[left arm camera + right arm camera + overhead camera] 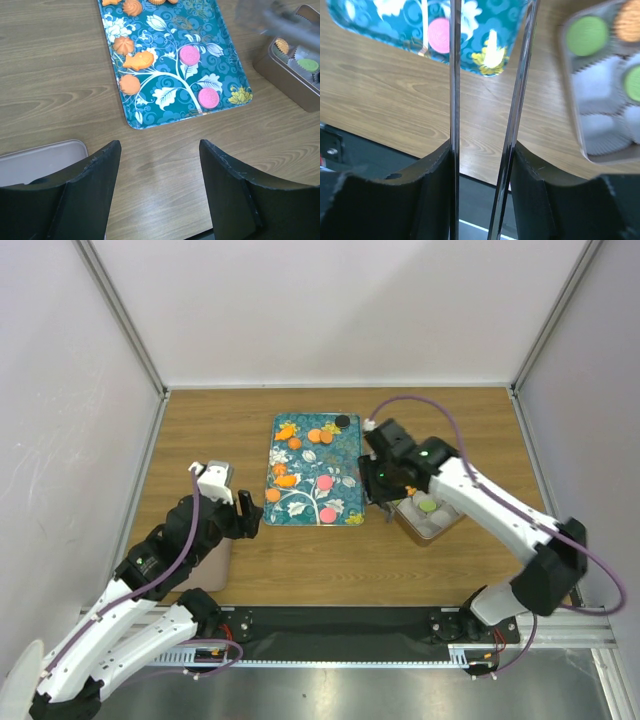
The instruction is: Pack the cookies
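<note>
While the left gripper (160, 146) gapes empty, the right gripper (481, 150) clamps tongs (454, 75), tips cut off.

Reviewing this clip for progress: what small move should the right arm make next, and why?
Probably swing the right end effector, shut on the tongs, left over the tray to the near pink cookie. The tin has empty cups and cookies lie on the tray. Tong tips are out of view, so I assume they're empty.
</note>
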`<state>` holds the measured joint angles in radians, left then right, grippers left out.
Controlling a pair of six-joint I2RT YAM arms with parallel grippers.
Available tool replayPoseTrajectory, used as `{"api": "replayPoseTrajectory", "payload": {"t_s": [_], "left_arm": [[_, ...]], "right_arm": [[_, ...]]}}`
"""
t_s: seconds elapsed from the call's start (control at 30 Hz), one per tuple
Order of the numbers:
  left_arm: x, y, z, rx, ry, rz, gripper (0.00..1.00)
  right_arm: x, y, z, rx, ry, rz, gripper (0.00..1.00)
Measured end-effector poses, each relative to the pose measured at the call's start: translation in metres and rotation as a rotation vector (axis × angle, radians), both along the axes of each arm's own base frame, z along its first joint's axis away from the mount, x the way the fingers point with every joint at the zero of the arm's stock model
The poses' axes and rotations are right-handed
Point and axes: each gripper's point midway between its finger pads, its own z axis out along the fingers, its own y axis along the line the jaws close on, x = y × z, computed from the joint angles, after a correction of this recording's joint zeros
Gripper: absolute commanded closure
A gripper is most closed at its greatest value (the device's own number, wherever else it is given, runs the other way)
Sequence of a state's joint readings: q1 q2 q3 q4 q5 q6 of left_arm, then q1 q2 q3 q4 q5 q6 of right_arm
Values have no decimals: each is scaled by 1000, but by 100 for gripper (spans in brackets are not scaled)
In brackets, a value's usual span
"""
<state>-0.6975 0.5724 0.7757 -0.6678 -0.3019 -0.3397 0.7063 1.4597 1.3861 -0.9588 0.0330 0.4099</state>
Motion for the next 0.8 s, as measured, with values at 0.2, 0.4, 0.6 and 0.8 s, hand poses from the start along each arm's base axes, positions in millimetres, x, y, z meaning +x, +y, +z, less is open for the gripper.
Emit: {"api": "replayPoseTrajectory", "payload": {"t_s": [0.2, 0.4, 0.6, 0.8], "left_arm": [[-1, 1, 2, -5, -6, -1, 30], [-1, 1, 3, -9, -11, 0, 30], [-1, 1, 3, -10, -12, 0, 30], [-1, 1, 3, -10, -12, 0, 30]], "right_arm": [[1, 33, -45, -95, 84, 74, 49], [5, 52, -69, -143, 108, 120, 48], [8, 61, -76, -160, 99, 132, 47], [10, 65, -79, -175, 89, 138, 47]]}}
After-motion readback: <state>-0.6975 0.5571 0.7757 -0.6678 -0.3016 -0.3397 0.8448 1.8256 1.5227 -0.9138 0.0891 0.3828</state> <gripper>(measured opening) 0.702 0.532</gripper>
